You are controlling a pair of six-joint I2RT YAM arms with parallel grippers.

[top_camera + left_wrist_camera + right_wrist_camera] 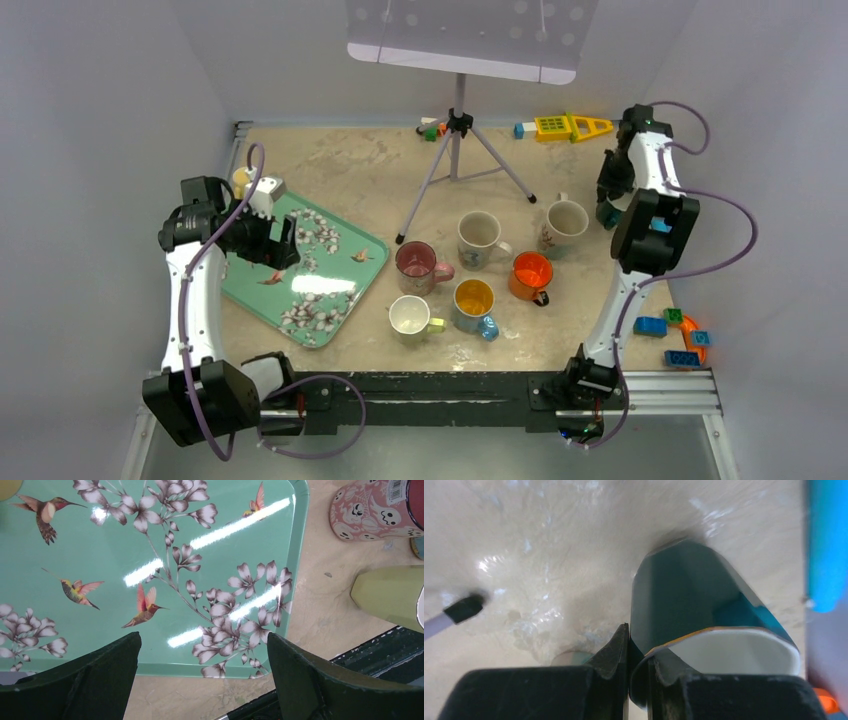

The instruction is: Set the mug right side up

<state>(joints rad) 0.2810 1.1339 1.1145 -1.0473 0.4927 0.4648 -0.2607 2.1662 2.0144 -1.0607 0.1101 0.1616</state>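
- At the near right edge of the beige bench (350, 170) lies a small cluster of blue, green and orange toy blocks (680, 335).
- A white mug with a yellow handle (410, 315) and a blue mug with a yellow inside (473, 300) stand mouth up, just beside each other.
- To their left lies a mint-green rectangular tray printed with hummingbirds and blossoms (345, 285).
- The left tool (202, 645) hangs above this tray with its jaws spread wide and nothing between them.
- Behind the first two mugs stand an orange mug (530, 272) and a pink patterned mug (415, 262), both mouth up.
- Farther back are two white printed mugs (478, 235), also mouth up.
- At the far right, the right tool (636, 645) is pinched narrow on the wall of the dark teal mug with a white inside (684, 590).
- The teal mug is tilted, with its mouth toward the wrist camera; whether its base touches the bench I cannot tell.
- A grey tripod stand (458, 150) is planted near the far middle.
- A yellow plastic toy (565, 127) lies along the back edge.
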